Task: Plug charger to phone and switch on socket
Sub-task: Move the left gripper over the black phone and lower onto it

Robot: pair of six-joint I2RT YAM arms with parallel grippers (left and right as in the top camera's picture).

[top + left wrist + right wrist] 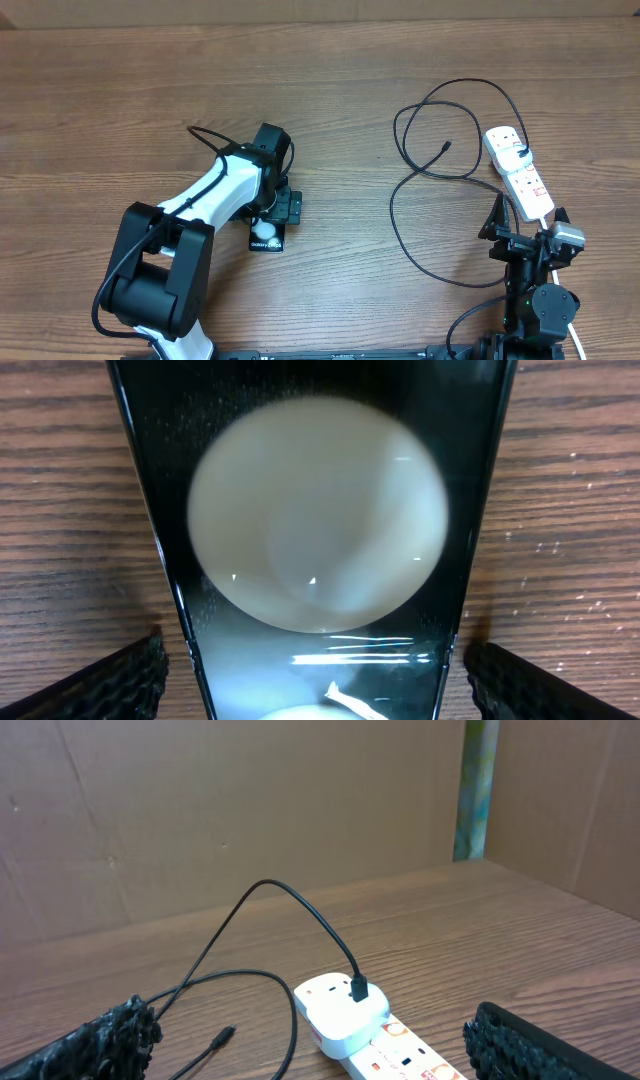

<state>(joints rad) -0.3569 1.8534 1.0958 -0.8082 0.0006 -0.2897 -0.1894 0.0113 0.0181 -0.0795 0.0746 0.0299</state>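
One phone [266, 240] left of centre, long axis running toward the robot (lettering end nearest). Left gripper [315, 655] straddles it, spread wide, not touching. One cable [391, 208], one charger plug, one power strip [518, 172] on the right; right gripper [310, 1020] gapes, holding nothing.

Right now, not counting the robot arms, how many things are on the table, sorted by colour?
Black: 2 (phone, charger cable)
White: 2 (power strip, charger plug)
Total: 4
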